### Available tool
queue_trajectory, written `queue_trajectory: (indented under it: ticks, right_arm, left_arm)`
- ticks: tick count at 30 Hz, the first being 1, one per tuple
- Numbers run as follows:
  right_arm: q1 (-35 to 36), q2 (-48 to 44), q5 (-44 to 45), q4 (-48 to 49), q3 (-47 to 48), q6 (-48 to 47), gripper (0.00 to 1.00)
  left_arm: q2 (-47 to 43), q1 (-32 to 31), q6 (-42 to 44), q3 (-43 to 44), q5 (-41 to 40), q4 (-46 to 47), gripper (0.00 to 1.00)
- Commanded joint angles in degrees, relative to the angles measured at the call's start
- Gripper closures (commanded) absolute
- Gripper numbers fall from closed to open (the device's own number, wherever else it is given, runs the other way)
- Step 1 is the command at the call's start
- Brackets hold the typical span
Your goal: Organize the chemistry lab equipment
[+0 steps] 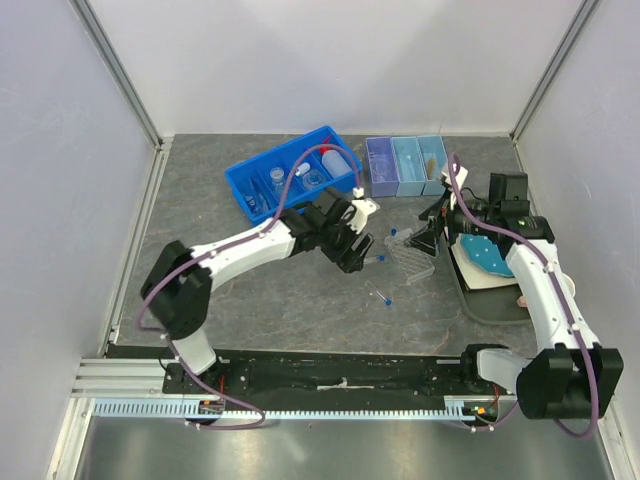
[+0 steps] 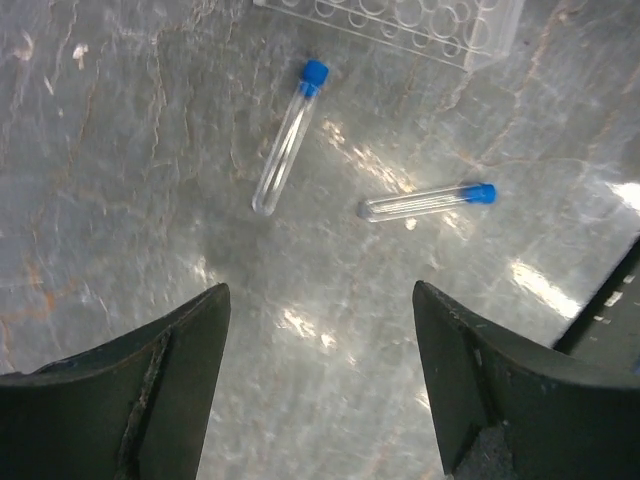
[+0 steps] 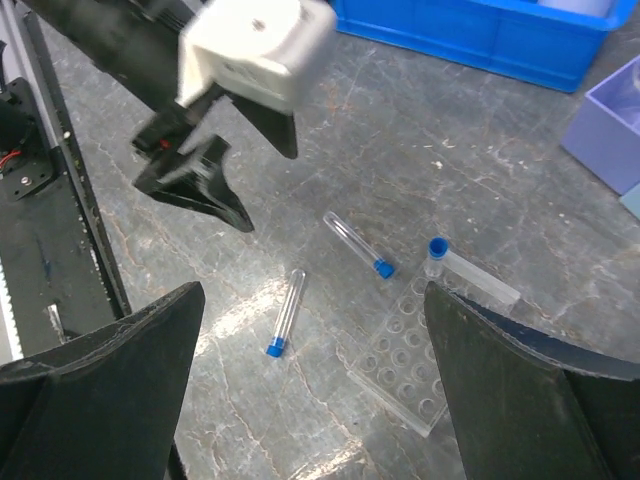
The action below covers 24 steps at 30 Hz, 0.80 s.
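Two blue-capped test tubes lie loose on the grey table, apart from each other and near the clear rack, which has one tube standing in it. That third tube stands upright at the edge of the rack. The left gripper hovers over the two loose tubes with its fingers spread wide and nothing between them. The right gripper hangs above the rack and tubes from the other side, also wide apart and holding nothing. Farther back a blue bin holds the red-capped squeeze bottle and small glass flasks. A row of pale compartments stands just beside the bin.
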Motion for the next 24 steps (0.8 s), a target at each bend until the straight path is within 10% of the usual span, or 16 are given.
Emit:
queue_trajectory:
  ticks: [1, 24]
  right_arm:
    - [-1.92, -3.10, -2.43, 5.46, -2.02, 0.69, 0.02]
    - [-3.59, -1.87, -4.53, 5.64, -1.85, 2.01, 0.02]
  left_arm:
    - [8.68, -0.19, 12.69, 8.48, 1.66, -7.40, 0.20]
    - [29.17, -3.44, 15.16, 25.72, -7.56, -12.86, 0.57]
